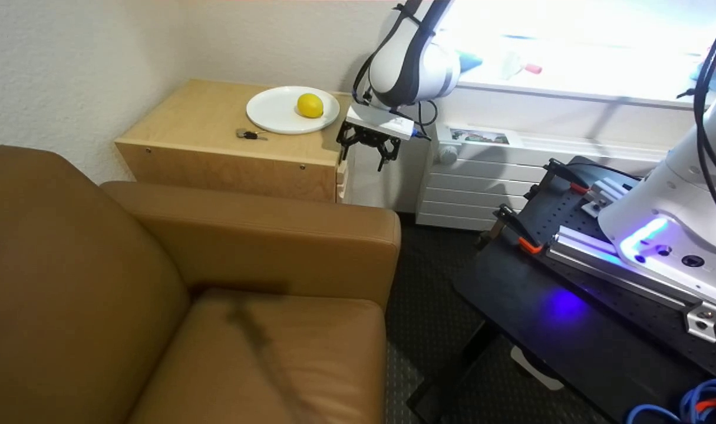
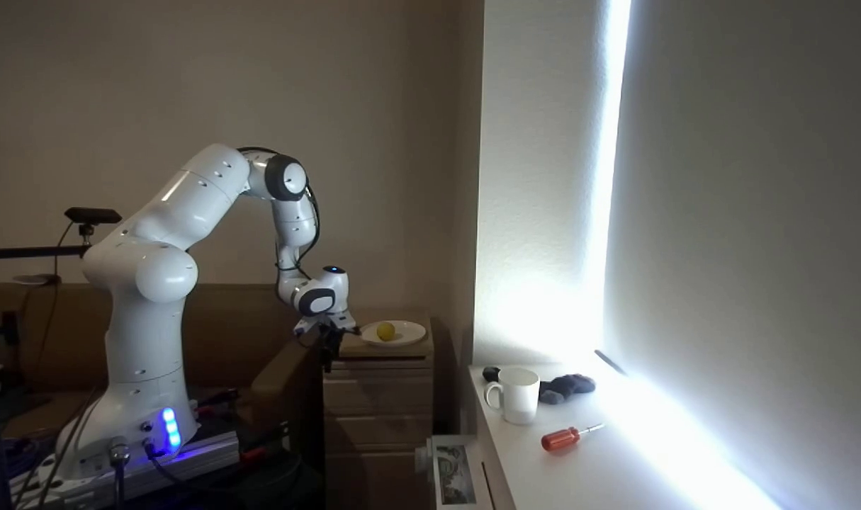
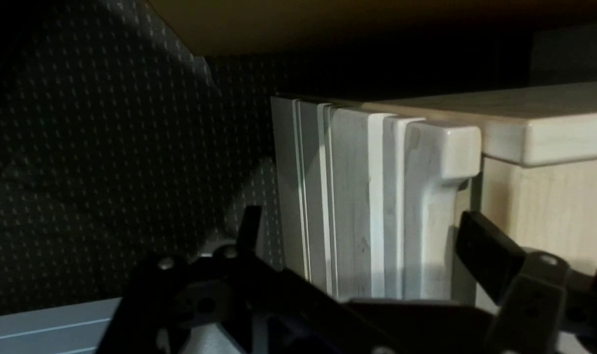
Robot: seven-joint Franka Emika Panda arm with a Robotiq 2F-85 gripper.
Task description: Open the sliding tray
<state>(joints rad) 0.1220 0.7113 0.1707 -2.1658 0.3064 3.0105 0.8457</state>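
The sliding tray (image 2: pixel 380 365) shows in an exterior view as a thin pale strip just under the top of the wooden cabinet (image 2: pixel 377 393). It looks pushed in, roughly in line with the fronts below. In the wrist view its front edge seems to be the rounded, notched wooden lip (image 3: pixel 460 152), with a dark gap behind it. My gripper (image 1: pixel 362 160) points down at the cabinet's front edge. In the wrist view the gripper (image 3: pixel 366 233) is open and empty. One finger is over the carpet, the other near the gap behind the lip; contact cannot be told.
A white plate (image 1: pixel 275 123) with a yellow lemon (image 1: pixel 310 105) and some keys (image 1: pixel 250 135) are on the cabinet. The brown sofa armrest (image 1: pixel 263 235) stands along its side. A white radiator (image 1: pixel 481 182) is on the other side, under the windowsill (image 2: pixel 536 453).
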